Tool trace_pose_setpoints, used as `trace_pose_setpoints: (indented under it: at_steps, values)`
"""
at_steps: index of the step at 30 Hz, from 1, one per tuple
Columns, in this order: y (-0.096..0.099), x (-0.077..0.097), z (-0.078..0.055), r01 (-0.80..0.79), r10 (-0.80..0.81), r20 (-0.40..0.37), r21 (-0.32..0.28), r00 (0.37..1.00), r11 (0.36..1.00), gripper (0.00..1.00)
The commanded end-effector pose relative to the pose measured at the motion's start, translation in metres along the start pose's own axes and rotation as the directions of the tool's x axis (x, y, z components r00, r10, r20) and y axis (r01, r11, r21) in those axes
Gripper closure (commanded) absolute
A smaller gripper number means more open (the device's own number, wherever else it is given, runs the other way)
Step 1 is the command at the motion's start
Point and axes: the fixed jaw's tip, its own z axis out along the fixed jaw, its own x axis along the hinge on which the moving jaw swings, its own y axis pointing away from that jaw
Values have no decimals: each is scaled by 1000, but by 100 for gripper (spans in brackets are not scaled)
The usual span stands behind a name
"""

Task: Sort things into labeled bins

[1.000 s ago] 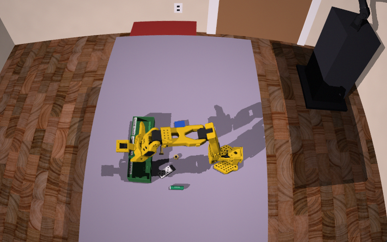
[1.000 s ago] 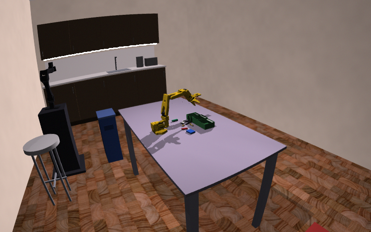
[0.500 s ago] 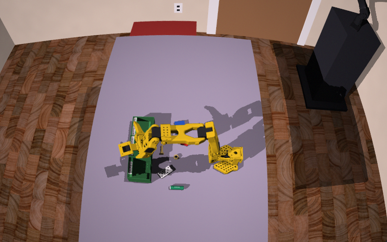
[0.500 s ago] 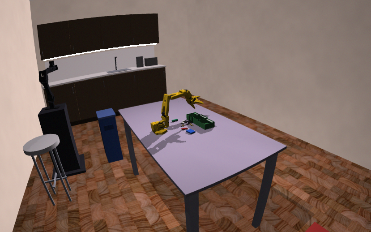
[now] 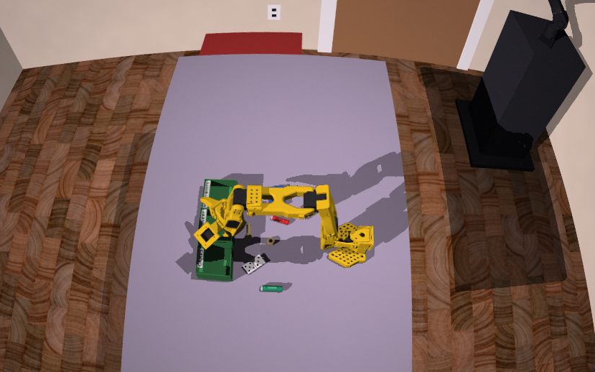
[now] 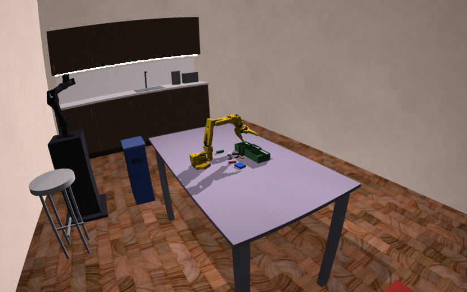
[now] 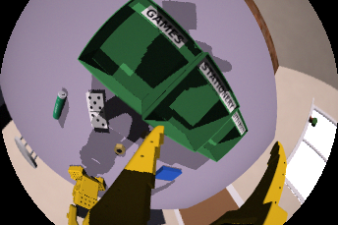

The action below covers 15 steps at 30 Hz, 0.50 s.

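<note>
My gripper [image 6: 250, 137] [image 7: 220, 136] is open and empty above the green bins. The GAMES bin [image 5: 214, 277] [image 7: 110, 82] is empty; beside it are the STATIONERY bin [image 7: 181, 138] and a third bin [image 6: 263, 158] [image 7: 222, 152], its label ending in BOLTS. A white domino [image 5: 249, 266] [image 7: 95, 101] lies before the GAMES bin. A green battery-like cylinder [image 5: 271, 289] [image 6: 219, 151] [image 7: 58, 108], a brass nut [image 5: 270, 240] [image 7: 120, 149], a bolt [image 5: 248, 229], a red cylinder [image 5: 280, 220] [image 6: 231, 161] and a blue block [image 6: 239, 165] [image 7: 168, 173] lie on the table.
The yellow arm base [image 5: 347, 256] [image 6: 199, 160] stands on the lilac table [image 5: 280, 110] [image 6: 282, 195], across the small things from the bins. The arm covers part of the bins and of the blue block in the top view.
</note>
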Motion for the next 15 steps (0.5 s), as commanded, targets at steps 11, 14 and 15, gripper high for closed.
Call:
trace_pose_setpoints:
  at_steps: [11, 14, 15]
  values:
    - [1, 38, -6, 422, -431, -62, -118, 900, 899, 60]
    - [2, 40, -5, 446, -456, -62, -131, 888, 886, 62]
    - [2, 43, -5, 468, -480, -62, -144, 875, 872, 63]
